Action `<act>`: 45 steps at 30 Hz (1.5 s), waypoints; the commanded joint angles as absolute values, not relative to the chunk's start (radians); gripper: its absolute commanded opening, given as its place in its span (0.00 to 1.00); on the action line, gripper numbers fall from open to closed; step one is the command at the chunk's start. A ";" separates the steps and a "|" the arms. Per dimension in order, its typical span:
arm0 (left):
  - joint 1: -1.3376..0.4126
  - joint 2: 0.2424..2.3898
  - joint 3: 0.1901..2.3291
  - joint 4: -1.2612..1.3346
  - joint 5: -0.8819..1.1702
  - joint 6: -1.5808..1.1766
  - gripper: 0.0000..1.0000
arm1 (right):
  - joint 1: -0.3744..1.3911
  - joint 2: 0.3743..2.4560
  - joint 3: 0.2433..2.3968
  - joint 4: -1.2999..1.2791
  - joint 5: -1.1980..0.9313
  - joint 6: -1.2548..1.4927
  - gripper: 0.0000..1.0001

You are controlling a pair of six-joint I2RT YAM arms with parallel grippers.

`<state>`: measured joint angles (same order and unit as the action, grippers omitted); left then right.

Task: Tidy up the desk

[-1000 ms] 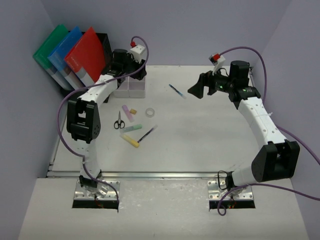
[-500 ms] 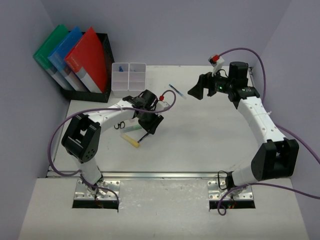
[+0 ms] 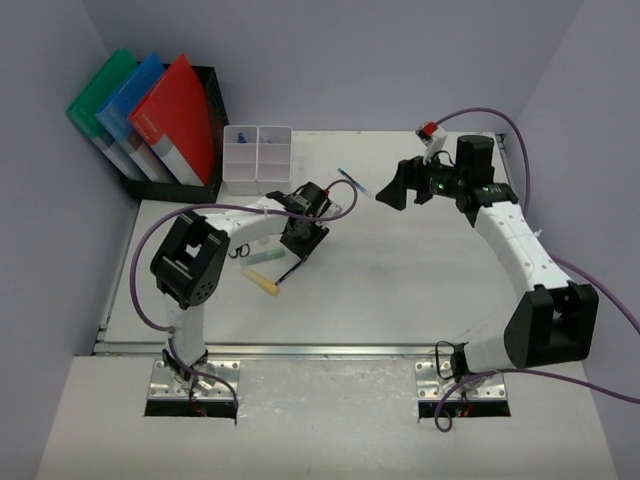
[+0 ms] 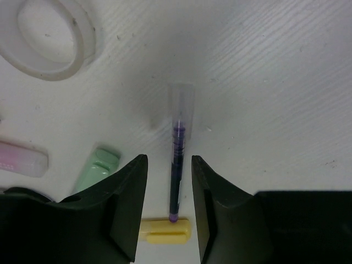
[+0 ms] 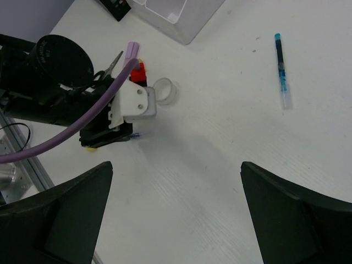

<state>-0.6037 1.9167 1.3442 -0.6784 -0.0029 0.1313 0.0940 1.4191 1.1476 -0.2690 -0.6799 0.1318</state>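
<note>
**A:** What has changed on the desk (image 3: 420,290)?

**B:** The left arm made the big move. A second ago it was at the back by the compartment tray (image 3: 258,152). Now it has swung to the middle of the flat white top. The left gripper (image 4: 168,160) sits low over the purple pen (image 4: 179,137), one black jaw on each side. The jaws have narrowed, but tabletop shows on both sides of the barrel, so nothing is gripped yet

**A:** And the other one?

**B:** It has barely shifted. The right gripper (image 5: 176,209) hangs over the far right part with its jaws spread wide and empty, and the blue pen (image 5: 282,69) lies just beyond it

**A:** So where does that leave the tidying?

**B:** Early, I'd judge. A pen pick looks imminent and the clutter lies loose

**A:** How will it all handle?

**B:** The top is hard and faintly grained. The tape ring (image 4: 47,38) is a thick, translucent loop. The purple pen is a thin round barrel with a clear cap, so it could roll. Its end meets the blocky yellow highlighter (image 4: 165,230), and the green highlighter (image 4: 98,168) lies just beside the left jaw
</note>
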 commanded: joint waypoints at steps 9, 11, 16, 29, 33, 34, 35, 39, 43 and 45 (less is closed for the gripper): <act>-0.635 2.035 1.395 -0.608 0.038 0.057 0.31 | 0.091 1.335 1.118 -0.236 -0.666 0.121 0.99; -0.635 2.052 1.372 -0.597 0.031 0.052 0.26 | 0.091 1.339 1.127 -0.236 -0.667 0.120 0.99; -0.635 2.047 1.375 -0.588 0.019 0.052 0.02 | 0.091 1.362 1.150 -0.232 -0.667 0.120 0.99; -0.421 1.478 1.292 0.148 0.090 0.153 0.00 | 0.092 1.503 1.220 -0.219 -0.510 0.142 0.88; -0.353 1.503 1.267 0.397 0.041 0.208 0.00 | 0.092 1.567 1.248 -0.234 -0.506 0.146 0.89; -0.346 1.534 1.279 0.429 0.027 0.215 0.00 | 0.092 1.581 1.253 -0.231 -0.513 0.144 0.89; -0.338 1.584 1.307 0.458 0.018 0.226 0.00 | 0.092 1.597 1.259 -0.227 -0.521 0.139 0.89; -0.295 1.738 1.418 0.578 -0.038 0.202 0.00 | 0.092 1.678 1.310 -0.242 -0.542 0.107 0.89; -0.259 1.881 1.580 0.614 -0.035 0.147 0.00 | 0.092 1.746 1.358 -0.256 -0.535 0.084 0.89; -0.243 1.921 1.632 0.631 -0.015 0.136 0.00 | 0.091 1.767 1.368 -0.258 -0.535 0.064 0.89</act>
<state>-0.2905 1.8793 1.4949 0.4898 -0.0161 0.1778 0.0937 1.7400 1.3050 -0.2714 -0.5312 0.1121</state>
